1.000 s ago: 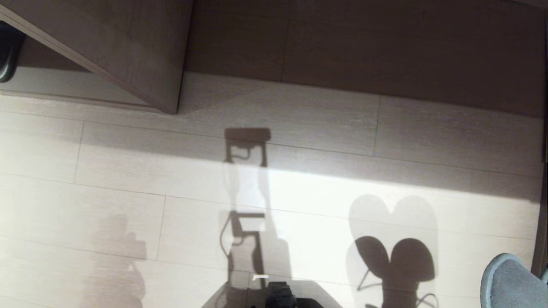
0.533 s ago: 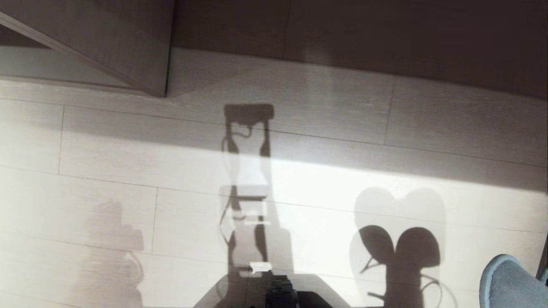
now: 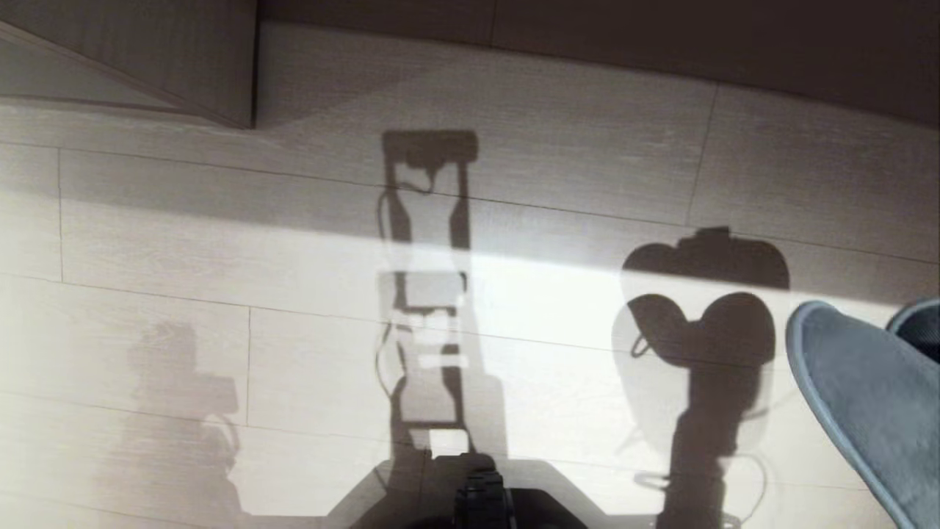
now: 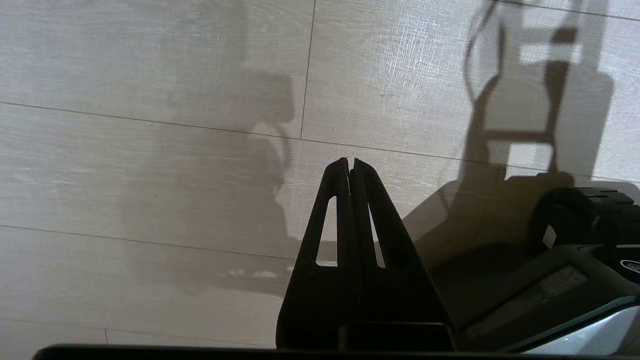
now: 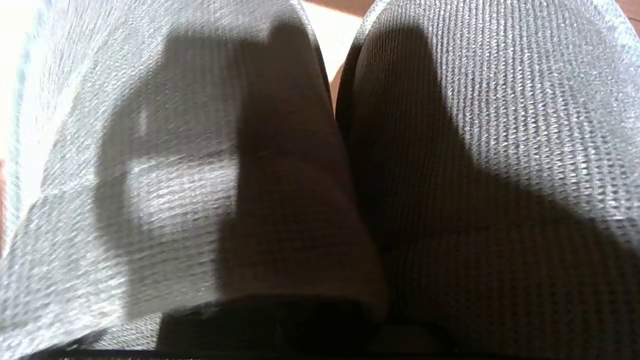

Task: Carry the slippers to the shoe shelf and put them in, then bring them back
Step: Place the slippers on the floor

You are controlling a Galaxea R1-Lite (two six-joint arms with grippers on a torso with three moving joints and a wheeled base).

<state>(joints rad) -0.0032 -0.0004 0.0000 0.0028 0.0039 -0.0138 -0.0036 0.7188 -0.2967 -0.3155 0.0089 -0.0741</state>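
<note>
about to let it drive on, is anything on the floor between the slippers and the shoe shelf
Nothing visible does. The slippers hang at the head view's right edge, the shoe shelf sits at the top left, and the floor between them carries only shadows.

Two blue-grey slippers [image 3: 866,397] hang side by side at the right edge of the floor [image 3: 220,242], one wooden shoe shelf [image 3: 147,51] sits at its far left corner, and one black left gripper [image 4: 350,172] shows, fingertips pressed together.
</note>
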